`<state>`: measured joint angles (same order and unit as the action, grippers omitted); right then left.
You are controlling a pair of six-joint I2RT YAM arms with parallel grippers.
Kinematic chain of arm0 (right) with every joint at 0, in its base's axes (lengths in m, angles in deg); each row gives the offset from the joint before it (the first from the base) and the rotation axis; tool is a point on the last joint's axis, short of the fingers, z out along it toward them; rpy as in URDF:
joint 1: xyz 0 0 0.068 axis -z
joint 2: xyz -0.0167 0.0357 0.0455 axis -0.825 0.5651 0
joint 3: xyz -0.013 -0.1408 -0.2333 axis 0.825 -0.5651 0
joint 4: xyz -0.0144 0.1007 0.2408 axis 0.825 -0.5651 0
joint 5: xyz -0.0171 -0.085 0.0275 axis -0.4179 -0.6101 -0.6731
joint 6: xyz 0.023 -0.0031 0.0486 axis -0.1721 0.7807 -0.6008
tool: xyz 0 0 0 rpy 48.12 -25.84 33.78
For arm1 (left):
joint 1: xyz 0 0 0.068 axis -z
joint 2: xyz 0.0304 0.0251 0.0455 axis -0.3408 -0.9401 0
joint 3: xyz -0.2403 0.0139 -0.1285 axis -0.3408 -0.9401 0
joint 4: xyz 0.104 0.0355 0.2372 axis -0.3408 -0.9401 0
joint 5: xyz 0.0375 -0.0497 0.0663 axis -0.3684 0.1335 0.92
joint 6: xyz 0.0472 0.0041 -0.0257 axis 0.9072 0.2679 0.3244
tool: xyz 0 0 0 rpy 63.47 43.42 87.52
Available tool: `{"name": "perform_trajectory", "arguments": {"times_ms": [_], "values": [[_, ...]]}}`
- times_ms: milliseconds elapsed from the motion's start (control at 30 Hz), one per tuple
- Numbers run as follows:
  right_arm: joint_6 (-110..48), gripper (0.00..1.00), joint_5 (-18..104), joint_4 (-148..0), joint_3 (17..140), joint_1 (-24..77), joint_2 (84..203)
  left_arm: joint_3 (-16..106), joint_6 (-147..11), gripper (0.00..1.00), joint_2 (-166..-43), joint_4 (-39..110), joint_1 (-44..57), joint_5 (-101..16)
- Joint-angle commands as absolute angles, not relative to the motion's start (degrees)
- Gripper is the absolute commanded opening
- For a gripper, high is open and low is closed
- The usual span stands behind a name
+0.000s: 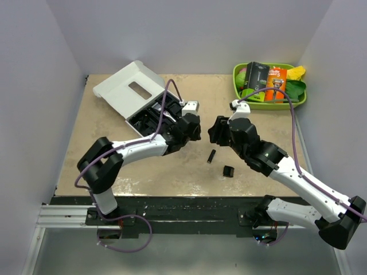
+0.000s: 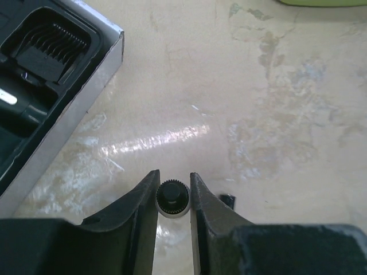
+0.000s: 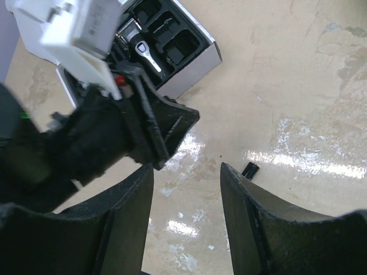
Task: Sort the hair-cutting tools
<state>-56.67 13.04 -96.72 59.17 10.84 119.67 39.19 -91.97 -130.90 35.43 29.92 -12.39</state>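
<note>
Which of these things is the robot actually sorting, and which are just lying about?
Job: round black part in the left gripper; black comb attachment; hair clipper in the white box; slim black bit; blocky black bit.
Lying about: green tray; packaged razors.

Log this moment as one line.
left gripper: shut on round black bit | right gripper: open, empty | slim black piece, black block: loose on table

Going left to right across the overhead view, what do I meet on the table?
White box → left gripper, holding a small round black part → slim black piece → squarish black piece → green tray.
</note>
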Motion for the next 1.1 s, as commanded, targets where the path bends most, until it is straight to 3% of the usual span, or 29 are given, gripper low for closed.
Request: {"name": "perform_trajectory", "arguments": {"times_ms": [0, 133, 367, 1067], "values": [[-56.5, 0.54, 13.9, -98.5, 62.3, 10.6, 119.1, 41.7, -100.3, 0.08, -123.0, 19.7, 30.0, -15.1], [-56.7, 0.54, 13.3, -99.0, 62.9, 10.6, 119.2, 45.2, -105.2, 0.12, -120.3, 11.0, 29.6, -12.3], [-57.5, 0.55, 14.7, -98.7, 62.8, 10.7, 120.8, 52.5, -111.7, 0.09, -121.0, -3.1, 24.3, -13.3], [-59.1, 0.54, 19.9, -95.6, 58.1, 10.5, 123.7, 50.3, -122.1, 0.12, -123.9, -8.5, 6.8, -27.2]]}}
